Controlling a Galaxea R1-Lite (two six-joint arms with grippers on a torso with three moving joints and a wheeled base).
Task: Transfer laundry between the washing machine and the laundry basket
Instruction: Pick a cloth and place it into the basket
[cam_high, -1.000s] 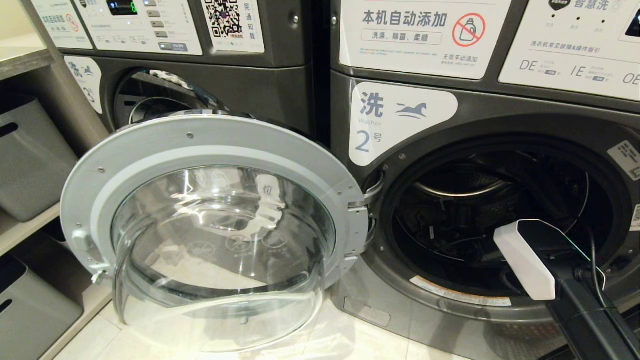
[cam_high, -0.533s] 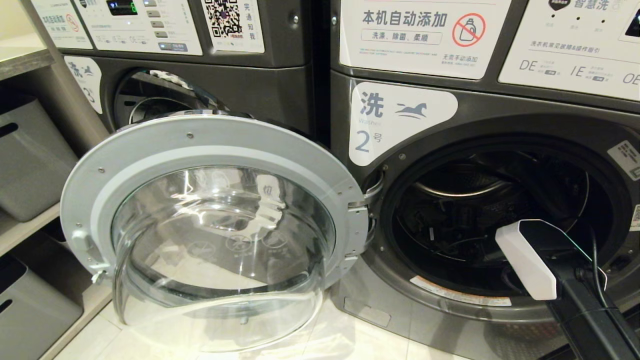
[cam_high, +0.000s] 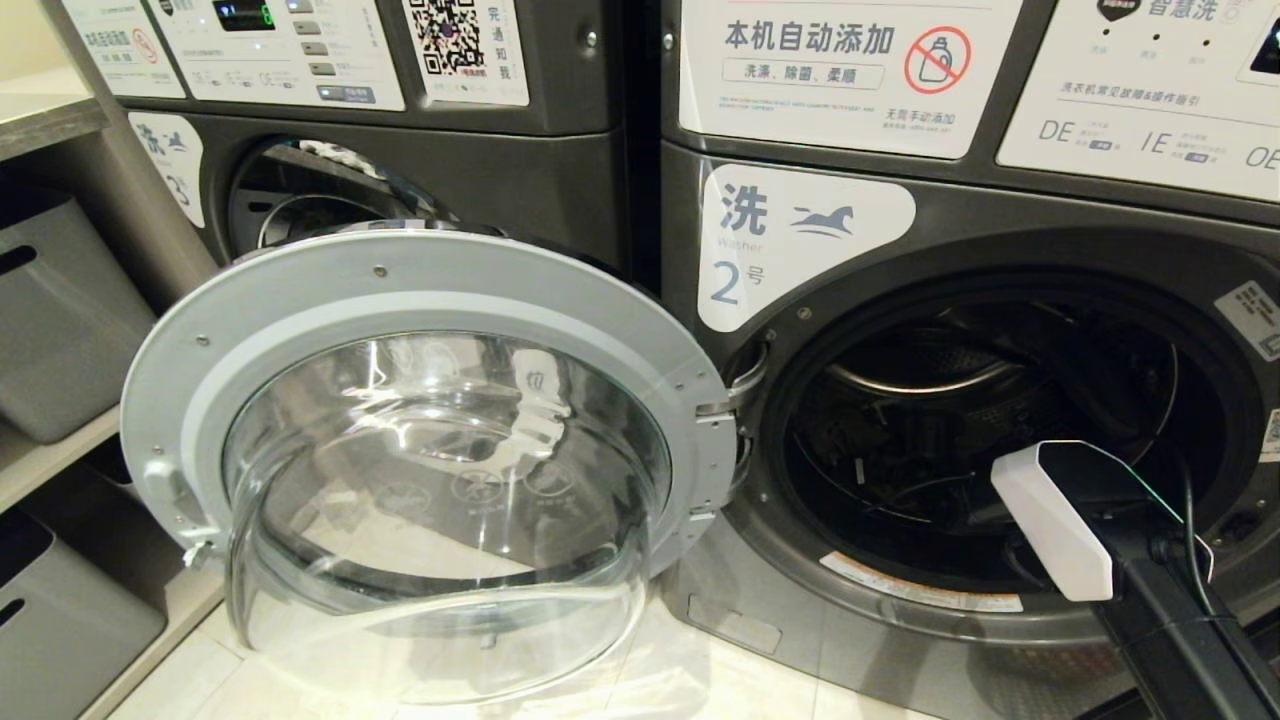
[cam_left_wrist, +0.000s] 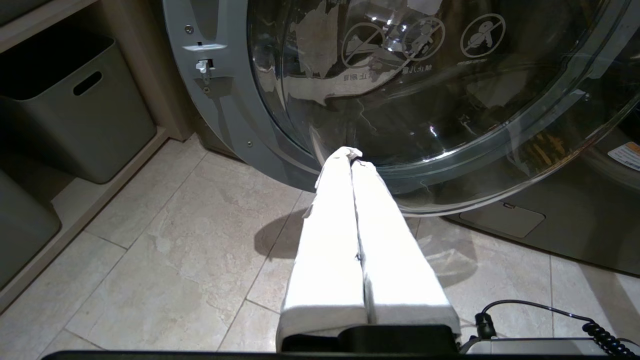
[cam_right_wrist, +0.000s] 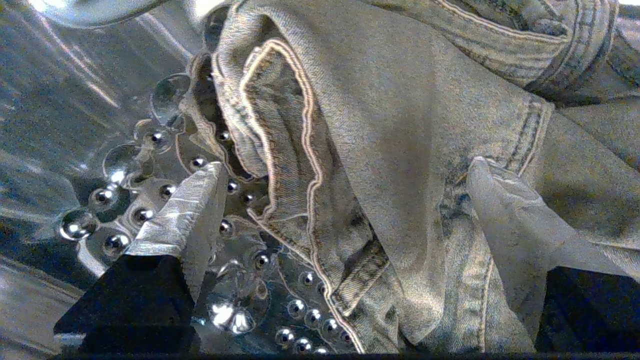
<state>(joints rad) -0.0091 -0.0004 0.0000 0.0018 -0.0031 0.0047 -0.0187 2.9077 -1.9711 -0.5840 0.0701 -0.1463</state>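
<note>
My right tool (cam_right_wrist: 345, 200) is inside the drum with its two fingers (cam_right_wrist: 192, 210) spread wide, holding nothing; one finger hangs over bare drum metal, the other lies against the cloth. Between and beyond them lies the laundry (cam_right_wrist: 400, 125), which here looks like a crumpled piece of pale, washed-out denim, with thick stitched seams, a folded hem edged in lighter thread and a cuff-like band at the far side. It rests on the shiny drum wall (cam_right_wrist: 115, 165), whose rows of small round studs catch the light just beside the fabric's edge. From the head view I see my right arm (cam_high: 1060, 520), with its white housing and black link, reaching through the open mouth of the washing machine (cam_high: 900, 230), the dark grey front-loader with the white label marked "2". Its round door (cam_high: 420, 300), pale grey ring around bulging clear glass, stands swung fully open to the left, in front of the neighbouring machine (cam_high: 500, 170). My left tool (cam_left_wrist: 352, 155) is down low near the tiled floor (cam_left_wrist: 175, 240), its white fingers pressed together with nothing between them, tips pointing at the lower edge of the open door's glass. Grey storage bins (cam_high: 60, 320) sit on shelves at the far left.
</note>
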